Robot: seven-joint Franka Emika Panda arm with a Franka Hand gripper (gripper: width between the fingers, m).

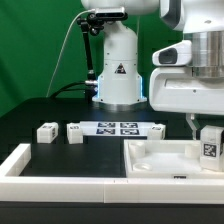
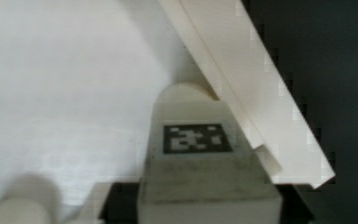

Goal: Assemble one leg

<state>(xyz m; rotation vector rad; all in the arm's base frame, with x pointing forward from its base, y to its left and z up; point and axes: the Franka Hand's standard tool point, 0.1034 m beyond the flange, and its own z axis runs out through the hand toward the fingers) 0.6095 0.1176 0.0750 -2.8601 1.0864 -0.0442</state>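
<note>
Scanning from the exterior view's left: a white rail [image 1: 18, 160] edges the black desk [image 1: 60, 110]; two spare legs [image 1: 46, 132] sit side by side beyond it; next comes the marker board [image 1: 118, 128], flat on the desk; a third small block [image 1: 155, 130] lies just past it; then the big white tray [image 1: 150, 165] in front; over its right end hangs the hand [image 1: 200, 122]; the leg [image 1: 210, 145] stands upright there, tag facing out; the wrist view puts it on the tray's round corner post, just beside the raised rim [image 2: 247, 90]; one finger [image 2: 23, 205] shows a dark gap between itself and the leg, yet the hand is closed on the leg, gripping it.
</note>
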